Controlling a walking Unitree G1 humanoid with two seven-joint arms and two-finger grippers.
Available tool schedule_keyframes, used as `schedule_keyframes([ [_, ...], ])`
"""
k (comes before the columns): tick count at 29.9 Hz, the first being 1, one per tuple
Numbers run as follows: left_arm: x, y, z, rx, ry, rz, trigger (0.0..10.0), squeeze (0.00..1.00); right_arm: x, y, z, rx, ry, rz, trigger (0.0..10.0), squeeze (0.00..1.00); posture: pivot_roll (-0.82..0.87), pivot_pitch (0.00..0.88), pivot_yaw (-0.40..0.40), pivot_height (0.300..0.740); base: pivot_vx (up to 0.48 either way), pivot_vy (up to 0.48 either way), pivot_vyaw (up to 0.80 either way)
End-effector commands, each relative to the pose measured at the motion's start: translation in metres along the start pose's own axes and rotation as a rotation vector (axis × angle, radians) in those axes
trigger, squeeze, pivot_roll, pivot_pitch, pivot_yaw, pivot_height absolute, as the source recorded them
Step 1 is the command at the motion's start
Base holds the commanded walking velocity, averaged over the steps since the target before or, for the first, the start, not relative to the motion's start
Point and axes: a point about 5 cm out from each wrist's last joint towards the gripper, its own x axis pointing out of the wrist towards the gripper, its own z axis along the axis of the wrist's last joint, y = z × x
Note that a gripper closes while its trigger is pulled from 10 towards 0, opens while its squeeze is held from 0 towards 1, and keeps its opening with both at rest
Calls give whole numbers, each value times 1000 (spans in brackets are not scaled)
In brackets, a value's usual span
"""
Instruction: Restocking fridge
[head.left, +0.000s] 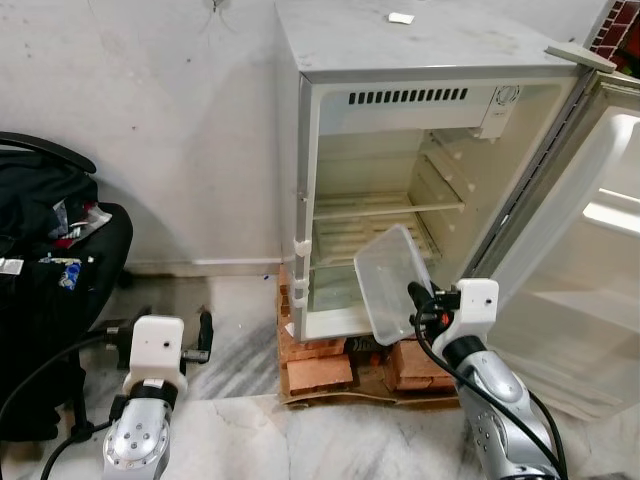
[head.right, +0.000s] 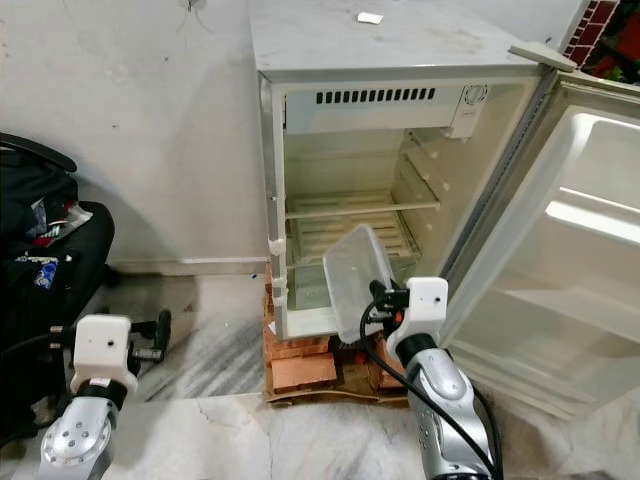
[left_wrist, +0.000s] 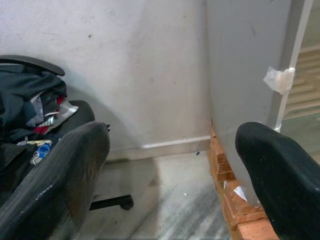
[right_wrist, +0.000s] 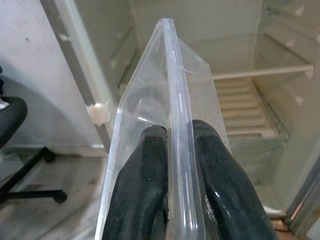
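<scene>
Two right gripper (right_wrist: 172, 150) fingers pinching clear container (head.left: 392, 280) rim, left gripper (left_wrist: 170, 165) spread wide.

A plain whitish wall (head.left: 170, 130), scuffed and marked in places, runs across the back of the room, with a pale skirting strip (head.left: 200, 266) where it meets the floor. The floor (head.left: 240, 350) is light grey marble-like stone with darker veins and a crack line across the near slabs. A black office chair (head.left: 70, 280) stands at the left near the wall, piled with dark cloth and small packets. Red brickwork (head.left: 612, 35) shows at the upper right corner. The light is even and soft.
</scene>
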Motion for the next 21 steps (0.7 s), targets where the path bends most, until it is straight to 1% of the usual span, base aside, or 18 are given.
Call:
schedule_keyframes([
  [1,0,-1,1,-5,-8,-11,10000,0,3,0,7,-9,-27,-11,10000,0,62,22,-41,740,360,0,0],
  [9,2,-4,2,-12,-12,-22,10000,0,4,2,10,-2,-38,-8,10000,0,58,20,-40,740,370,0,0],
  [14,2,-8,2,-26,-14,-35,10000,0,7,3,12,0,-43,5,10000,0,57,19,-44,740,360,0,0],
  [21,2,-8,1,-30,-11,-33,10000,0,9,4,13,-1,-45,12,10000,0,59,20,-48,740,337,0,0],
])
